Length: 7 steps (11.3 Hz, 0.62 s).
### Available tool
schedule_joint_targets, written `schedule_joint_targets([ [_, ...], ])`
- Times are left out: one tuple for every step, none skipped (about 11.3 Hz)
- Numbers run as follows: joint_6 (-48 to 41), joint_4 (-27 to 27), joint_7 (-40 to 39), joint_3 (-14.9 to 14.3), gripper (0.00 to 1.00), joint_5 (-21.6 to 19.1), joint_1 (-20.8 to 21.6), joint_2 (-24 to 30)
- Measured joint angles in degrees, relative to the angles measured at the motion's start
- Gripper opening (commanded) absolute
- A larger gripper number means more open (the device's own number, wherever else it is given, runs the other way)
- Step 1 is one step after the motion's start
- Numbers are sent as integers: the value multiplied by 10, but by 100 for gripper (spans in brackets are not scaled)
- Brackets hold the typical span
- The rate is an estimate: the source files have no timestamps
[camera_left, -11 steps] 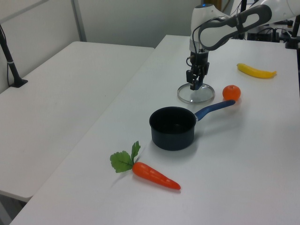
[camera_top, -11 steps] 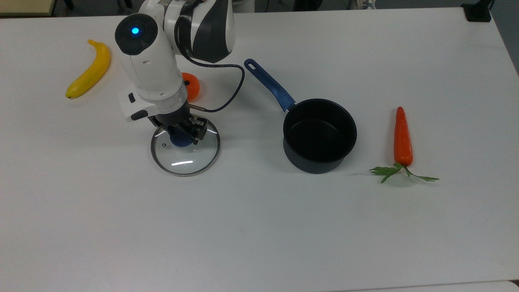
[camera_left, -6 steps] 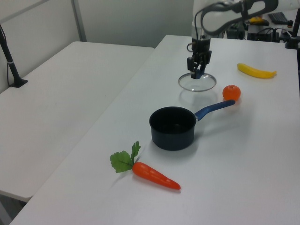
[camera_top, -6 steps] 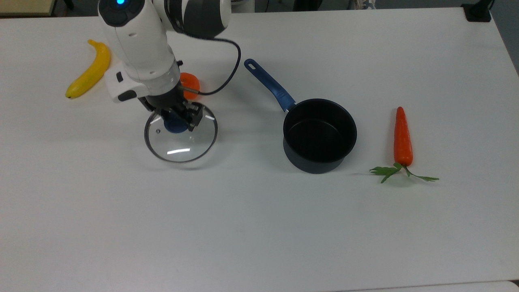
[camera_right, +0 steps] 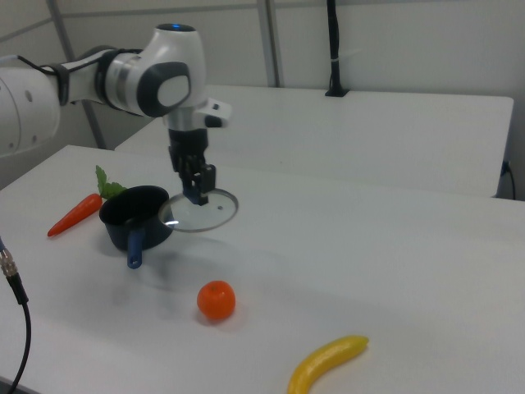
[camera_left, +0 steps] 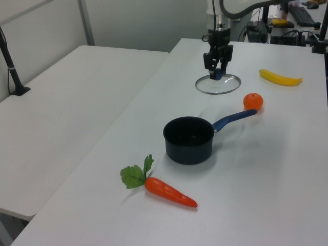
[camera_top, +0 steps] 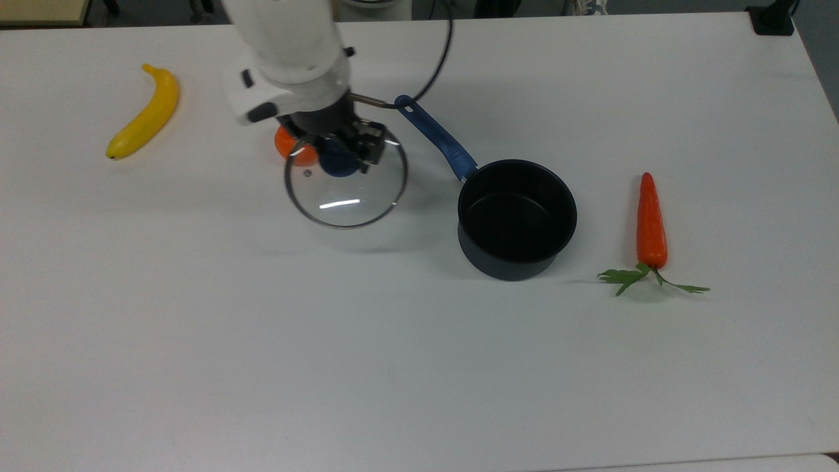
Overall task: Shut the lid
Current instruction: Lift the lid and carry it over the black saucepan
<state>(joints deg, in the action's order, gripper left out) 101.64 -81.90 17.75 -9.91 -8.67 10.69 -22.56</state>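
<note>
Your gripper (camera_top: 342, 156) pinches the lid (camera_top: 346, 187) by its knob, seemingly airborne, on the top view's left of the pot (camera_top: 516, 219).

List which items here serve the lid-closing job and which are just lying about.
Job: lid, held by its blue knob in the gripper; open pot, which the lid should cover.

Lying about: banana, orange, carrot.

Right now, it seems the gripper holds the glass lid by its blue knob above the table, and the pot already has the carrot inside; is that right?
Not quite: the pot is empty in the top view, and the carrot lies on the table beside it. The gripper does hold the lid by its blue knob above the table.
</note>
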Motion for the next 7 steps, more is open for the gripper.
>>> schedule_joint_targets([
  [0,7,18,1,46,0,24,0],
  [0,15,32,2,46,1,47,0],
  [0,20,43,2,46,5,67,0],
  [9,21,55,2,46,13,85,0],
  [33,21,70,2,46,21,105,-6],
  [54,21,81,3,46,28,118,-15],
  [70,22,84,3,46,32,129,-25],
])
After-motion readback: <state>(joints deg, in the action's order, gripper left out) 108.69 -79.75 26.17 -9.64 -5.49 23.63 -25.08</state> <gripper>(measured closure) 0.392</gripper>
